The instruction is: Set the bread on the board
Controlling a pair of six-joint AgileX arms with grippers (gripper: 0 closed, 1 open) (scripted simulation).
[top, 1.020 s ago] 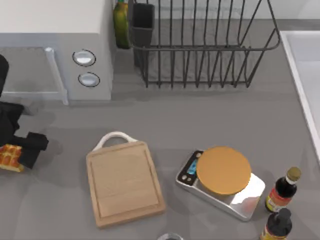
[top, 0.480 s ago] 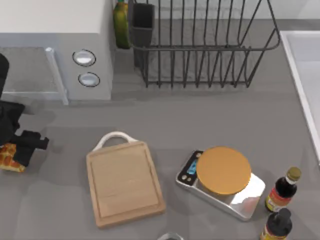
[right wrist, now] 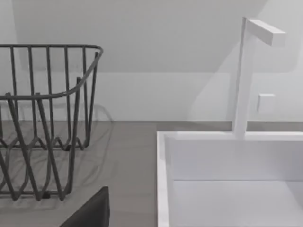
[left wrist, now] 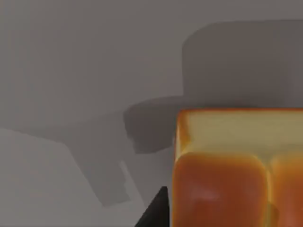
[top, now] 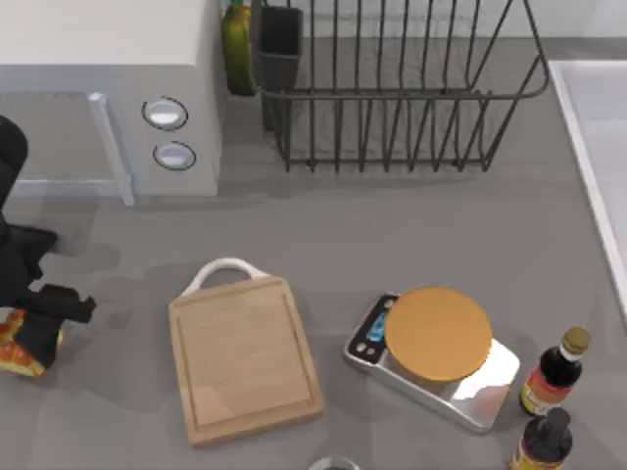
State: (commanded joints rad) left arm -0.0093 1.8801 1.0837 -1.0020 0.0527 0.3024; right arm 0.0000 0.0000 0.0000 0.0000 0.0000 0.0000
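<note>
At the worktop's far left edge, well apart from the board (top: 245, 358), the left claw (top: 37, 328) sits over the bread (top: 18, 352), its grip impossible to judge, so it should clamp the loaf squarely before lifting toward the wood.

Small squarish golden-orange bread (top: 14, 354) with gridded bun top and paler yellow sides, at the counter's far left edge, partly hidden. Well apart to its right, light wooden rectangular board (top: 245, 357), rounded corners, edge groove, white loop handle, lying flat, bare.
</note>
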